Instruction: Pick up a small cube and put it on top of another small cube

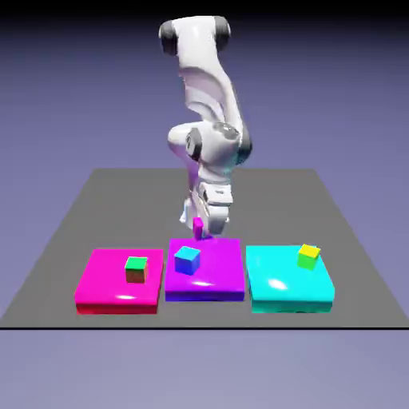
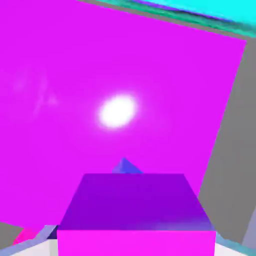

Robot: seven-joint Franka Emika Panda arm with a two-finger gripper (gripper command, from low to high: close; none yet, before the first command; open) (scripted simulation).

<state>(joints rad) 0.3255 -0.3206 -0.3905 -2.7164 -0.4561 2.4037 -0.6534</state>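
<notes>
Fingers (image 1: pixel 201 229) nearly closed, gripping the tiny magenta-pink cube (image 2: pixel 134 210) w/ purple side, held above the back edge of the glossy purple slab (image 1: pixel 216 279). Blue-cyan cube (image 1: pixel 187 260) sits on that slab. Matte grey tabletop (image 1: pixel 96 208).

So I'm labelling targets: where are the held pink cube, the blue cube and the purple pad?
pink cube (image 2: pixel 135 210): hand view, its purple face.
blue cube (image 1: pixel 187 260): exterior view, front face.
purple pad (image 1: pixel 220 275): exterior view, bare top surface.

Dark grey table (image 1: pixel 96 208), three flat pads in a row: magenta pad (image 1: pixel 104 283), purple pad (image 1: pixel 216 275), cyan pad (image 1: pixel 279 279)
</notes>
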